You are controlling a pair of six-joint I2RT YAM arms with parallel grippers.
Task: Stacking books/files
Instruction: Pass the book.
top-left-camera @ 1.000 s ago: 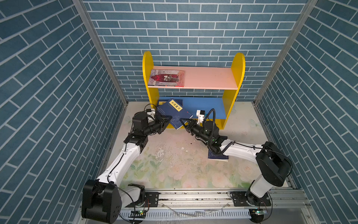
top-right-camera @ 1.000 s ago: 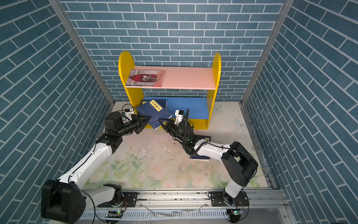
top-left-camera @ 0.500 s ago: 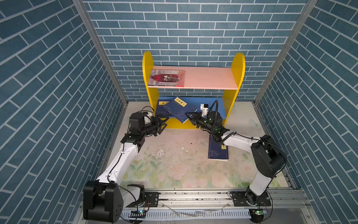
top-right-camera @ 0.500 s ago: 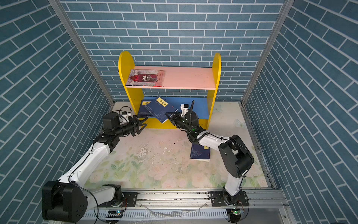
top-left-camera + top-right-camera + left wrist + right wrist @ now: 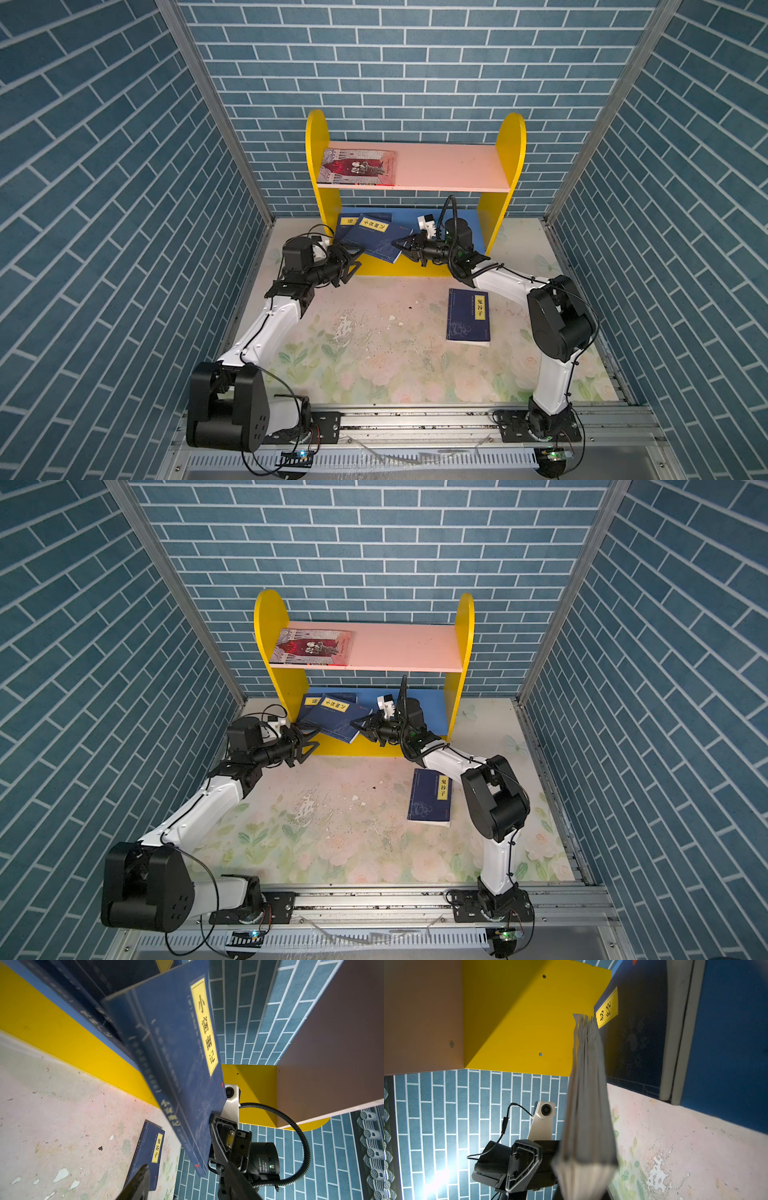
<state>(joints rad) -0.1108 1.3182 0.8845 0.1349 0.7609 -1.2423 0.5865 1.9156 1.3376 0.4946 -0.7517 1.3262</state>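
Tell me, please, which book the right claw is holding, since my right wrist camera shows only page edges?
Observer: The right claw is shut on a corner of the held book, a navy one with a yellow title strip.
Operator: Is the left claw gripping it as well?
Observer: No, the left claw is open, its jaws apart near the book's opposite side.
Operator: Is anything lying on top of the upper shelf?
Observer: Yes, a red-covered book lies flat at one end of the pink upper shelf.
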